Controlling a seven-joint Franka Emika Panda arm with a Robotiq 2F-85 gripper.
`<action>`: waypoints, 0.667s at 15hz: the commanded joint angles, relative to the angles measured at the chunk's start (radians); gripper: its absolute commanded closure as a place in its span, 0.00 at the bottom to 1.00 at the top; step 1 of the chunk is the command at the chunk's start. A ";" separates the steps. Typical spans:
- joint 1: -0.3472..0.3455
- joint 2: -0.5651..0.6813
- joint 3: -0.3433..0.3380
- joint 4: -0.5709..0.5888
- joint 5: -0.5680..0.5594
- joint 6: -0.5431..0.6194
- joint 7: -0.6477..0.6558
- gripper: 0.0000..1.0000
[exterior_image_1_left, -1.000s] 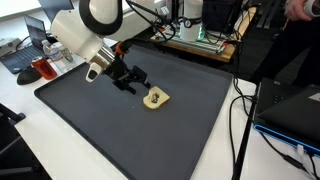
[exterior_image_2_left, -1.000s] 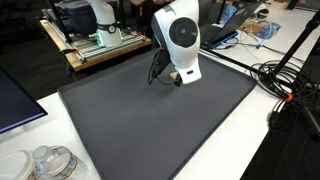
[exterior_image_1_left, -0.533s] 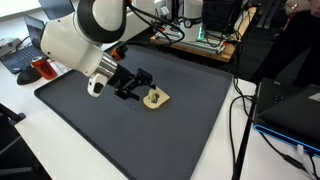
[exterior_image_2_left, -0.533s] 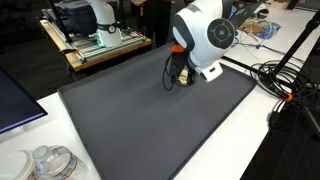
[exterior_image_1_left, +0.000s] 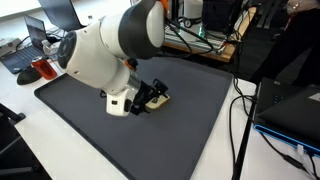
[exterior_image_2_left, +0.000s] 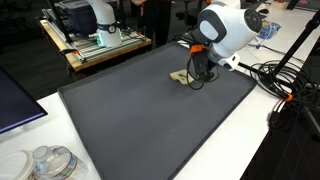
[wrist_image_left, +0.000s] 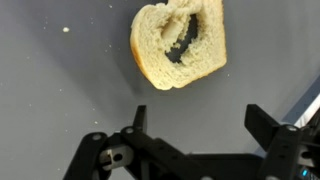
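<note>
Dark grey mat (exterior_image_2_left: 130, 110), bread slice (wrist_image_left: 180, 42) lying on it

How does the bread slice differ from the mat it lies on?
The bread slice is pale tan with a darker crust; the mat is evenly dark grey. The bread slice is small and rounded, the mat large and rectangular. The bread slice has a dark hollow in its middle, while the mat looks unbroken. Both lie flat.

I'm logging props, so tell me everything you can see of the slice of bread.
The slice of bread lies flat on the dark grey mat: pale, porous crumb, thin tan crust, rounded top, with a dark ragged patch in the middle. Only the mat touches it; the open gripper hangs clear of it.
</note>
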 joint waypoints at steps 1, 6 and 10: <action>0.094 0.014 -0.044 0.048 -0.121 -0.031 0.055 0.00; 0.196 -0.007 -0.115 0.018 -0.217 0.025 0.260 0.00; 0.265 -0.012 -0.190 0.002 -0.291 0.060 0.418 0.00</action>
